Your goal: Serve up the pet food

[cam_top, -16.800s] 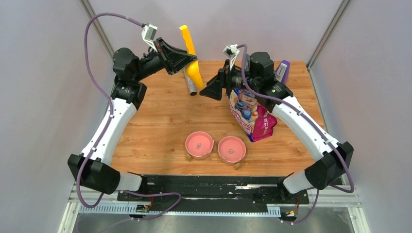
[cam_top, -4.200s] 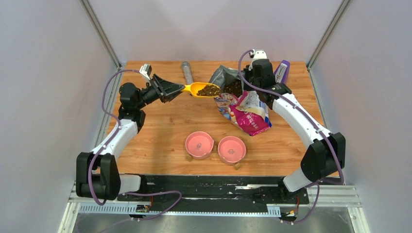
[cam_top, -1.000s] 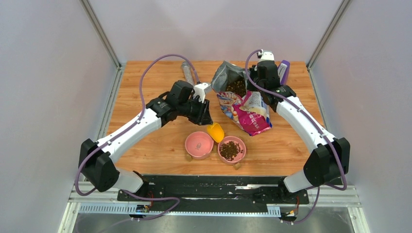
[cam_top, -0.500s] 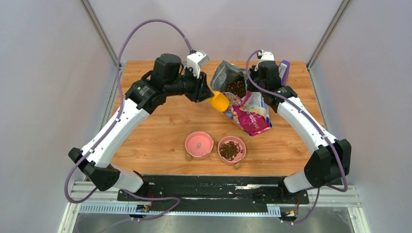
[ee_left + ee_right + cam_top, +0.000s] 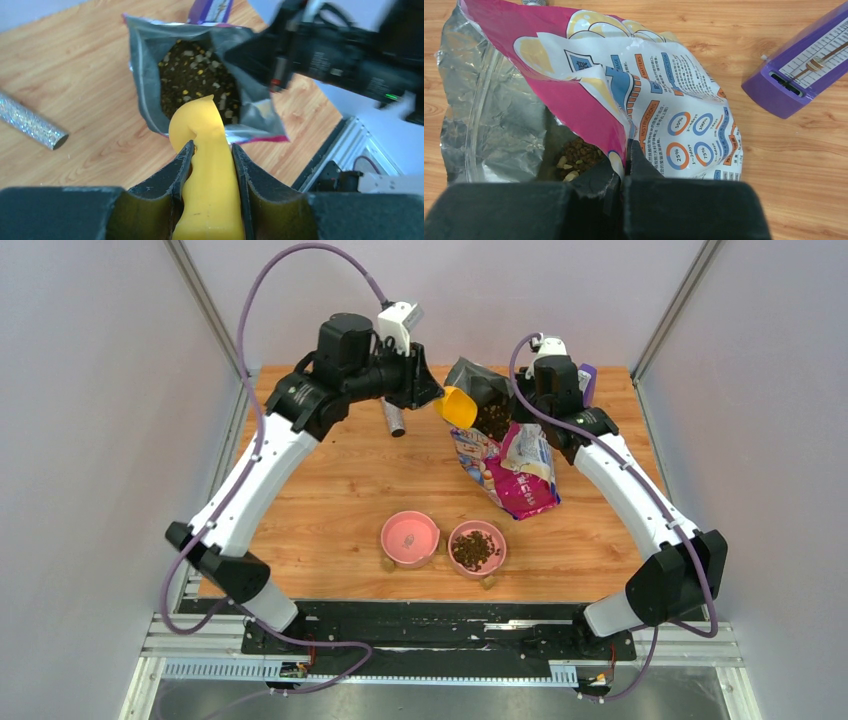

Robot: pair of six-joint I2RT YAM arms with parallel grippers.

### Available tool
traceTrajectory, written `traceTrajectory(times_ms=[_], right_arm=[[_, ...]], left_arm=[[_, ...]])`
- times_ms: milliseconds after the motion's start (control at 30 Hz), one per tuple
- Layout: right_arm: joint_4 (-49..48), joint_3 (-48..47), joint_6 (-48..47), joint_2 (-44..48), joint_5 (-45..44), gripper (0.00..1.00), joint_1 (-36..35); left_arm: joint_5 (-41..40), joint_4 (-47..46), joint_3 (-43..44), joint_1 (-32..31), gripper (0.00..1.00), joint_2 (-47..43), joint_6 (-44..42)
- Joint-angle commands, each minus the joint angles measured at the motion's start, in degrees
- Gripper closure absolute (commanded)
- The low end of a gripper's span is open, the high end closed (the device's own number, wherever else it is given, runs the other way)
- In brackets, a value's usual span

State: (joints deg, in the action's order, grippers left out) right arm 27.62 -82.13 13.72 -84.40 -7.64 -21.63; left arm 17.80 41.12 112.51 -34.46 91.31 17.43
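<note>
On the wooden bench [image 5: 330, 490], only one round pink bowl [image 5: 501, 540] is filled with brown kibble pellets [image 5: 476, 549]. A yellow plastic scoop [image 5: 458, 406] is pinched by the left gripper [image 5: 210, 150], a glossy pink bag [image 5: 520, 470] by the right gripper [image 5: 625, 162].

Open bag [image 5: 147, 95] mouth just beyond scoop [image 5: 207, 145]; right end effector [image 5: 624, 167] at rim.

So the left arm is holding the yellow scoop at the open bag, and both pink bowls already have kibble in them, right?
Not quite: only the right-hand bowl holds pet food; the left-hand bowl has none, as the top view shows. The left gripper does hold the yellow scoop at the open bag.
</note>
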Motion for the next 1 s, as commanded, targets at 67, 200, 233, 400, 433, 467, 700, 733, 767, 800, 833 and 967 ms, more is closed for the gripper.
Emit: traceTrajectory(times_ms=[67, 200, 233, 400, 433, 467, 700, 733, 767, 800, 833, 967], right_arm=[[3.3, -7.0, 1.5, -0.6, -0.1, 1.0, -2.0], [4.1, -7.2, 1.7, -1.0, -0.5, 1.0, -3.3], [4.2, -7.0, 1.8, -1.0, -0.5, 1.0, -3.5], [4.2, -5.7, 2.0, -1.4, -1.3, 1.0, -4.2], [4.2, -5.4, 2.1, -1.5, -1.6, 1.0, -4.2], [4.1, -5.1, 2.3, -1.4, -1.9, 1.0, -4.2], [3.3, -2.3, 4.4, -1.3, -1.9, 1.0, -4.2], [3.2, -1.8, 4.5, -1.4, -1.9, 1.0, -4.2], [3.1, -1.6, 4.6, -1.5, -1.9, 1.0, -4.2], [3.0, -1.5, 4.6, -1.7, -1.9, 1.0, -4.2], [3.0, -1.4, 4.8, -1.8, -1.8, 1.0, -4.2], [2.8, -1.5, 5.4, -1.8, -1.6, 1.0, -4.3]], left_arm=[[-2.6, -2.5, 2.8, 0.5, 1.0, 7.1, 5.7], [-3.7, -7.2, 2.6, 0.6, 1.0, 9.9, 8.5], [-3.4, -7.4, 2.6, 0.6, 1.0, 10.5, 9.5], [0.0, -9.4, 0.9, 0.8, 1.0, 15.2, 11.2], [0.3, -10.1, -0.5, 0.9, 1.0, 15.8, 11.4], [1.1, -11.9, -1.3, 0.8, 1.0, 16.0, 11.6], [1.0, -18.5, -6.1, 0.9, 1.0, 19.8, 16.3], [1.2, -19.3, -6.7, 0.8, 1.0, 20.2, 17.6], [1.5, -20.0, -7.0, 0.7, 1.0, 21.2, 18.2], [2.9, -21.8, -7.3, 0.7, 1.0, 21.8, 18.9], [3.7, -23.1, -7.4, 0.6, 1.0, 23.0, 19.4], [9.6, -26.0, -8.3, 0.6, 1.0, 25.7, 22.6]])
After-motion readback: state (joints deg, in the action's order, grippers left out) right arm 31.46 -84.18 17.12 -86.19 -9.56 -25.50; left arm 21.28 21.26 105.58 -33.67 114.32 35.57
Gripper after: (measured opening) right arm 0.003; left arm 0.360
